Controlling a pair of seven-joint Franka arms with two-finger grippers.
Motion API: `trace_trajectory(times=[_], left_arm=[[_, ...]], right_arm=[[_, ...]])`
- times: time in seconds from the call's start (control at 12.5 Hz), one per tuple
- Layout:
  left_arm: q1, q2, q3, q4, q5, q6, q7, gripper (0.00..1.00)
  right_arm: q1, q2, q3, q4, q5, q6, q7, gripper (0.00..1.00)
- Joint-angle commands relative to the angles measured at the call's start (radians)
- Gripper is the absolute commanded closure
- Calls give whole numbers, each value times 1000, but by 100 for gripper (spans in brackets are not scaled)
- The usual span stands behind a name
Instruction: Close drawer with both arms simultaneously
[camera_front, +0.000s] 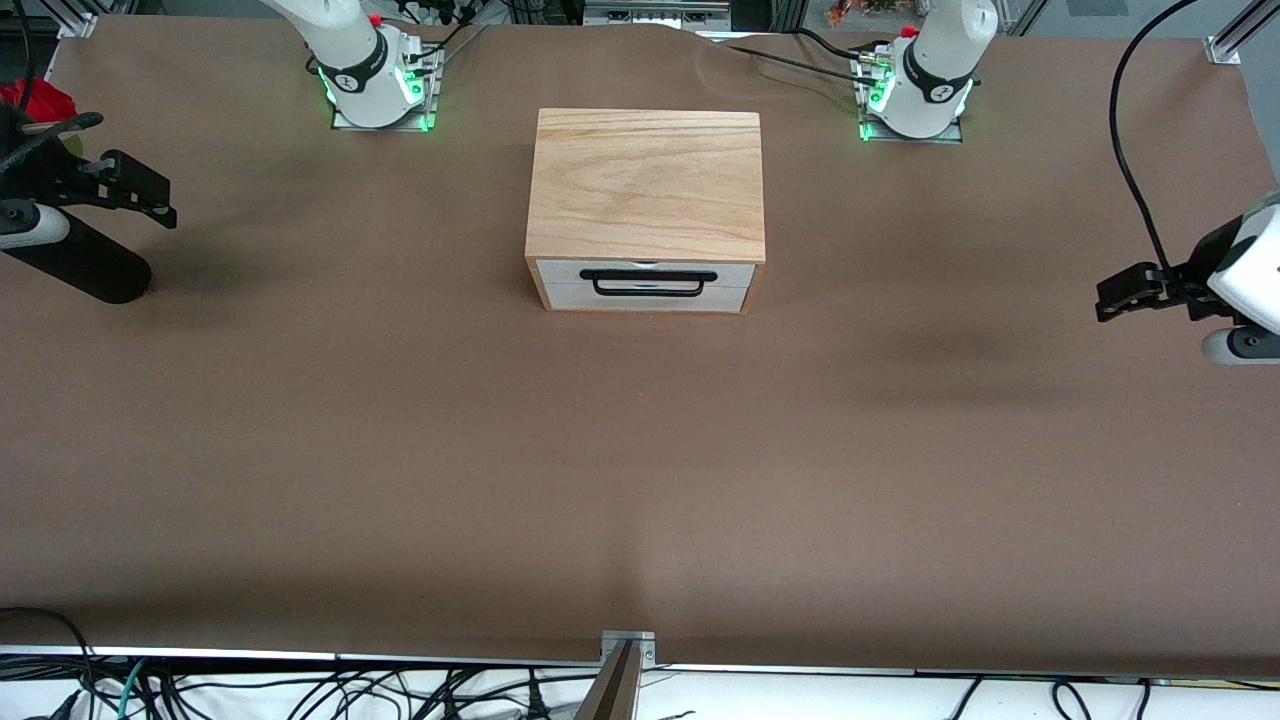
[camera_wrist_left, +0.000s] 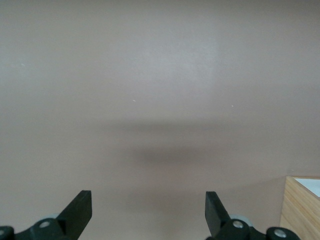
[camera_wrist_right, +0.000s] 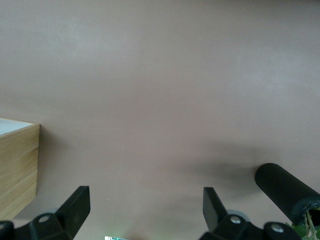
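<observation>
The oak-grain box (camera_front: 646, 183) stands in the middle of the table, between the two arm bases. Its drawer (camera_front: 645, 287) faces the front camera, with a white front panel and a black wire handle (camera_front: 648, 282). The panel sits flush in the box's frame. My left gripper (camera_front: 1112, 298) hangs open and empty above the table at the left arm's end, well apart from the box. My right gripper (camera_front: 160, 205) hangs open and empty above the right arm's end. The left wrist view shows the open gripper (camera_wrist_left: 148, 200) and a box corner (camera_wrist_left: 301, 210). The right wrist view shows the open gripper (camera_wrist_right: 146, 197) and the box's side (camera_wrist_right: 17, 170).
A black ribbed cylinder (camera_front: 82, 263) stands at the right arm's end, under the right arm, and shows in the right wrist view (camera_wrist_right: 286, 192). A red object (camera_front: 32, 100) sits at that end's table corner. A black cable (camera_front: 1130, 150) hangs by the left arm. Brown tabletop (camera_front: 640, 480) spreads round the box.
</observation>
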Motion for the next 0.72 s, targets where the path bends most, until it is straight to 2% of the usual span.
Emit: trace_trajectory(times=[0.0,0.16,0.64], left_arm=[[17,-111,0,-150,-53,52,-5,0],[63,-102,3,-159,-136,43,-5,0],[53,-89,-8,-135,-127,40,-4,0]], right_arm=[[-17,-2,12,5,-3,-1,-3,0],[-17,-2,10,8,11,-1,-4,0],[-17,-2,10,3,14,-8,-4,0]])
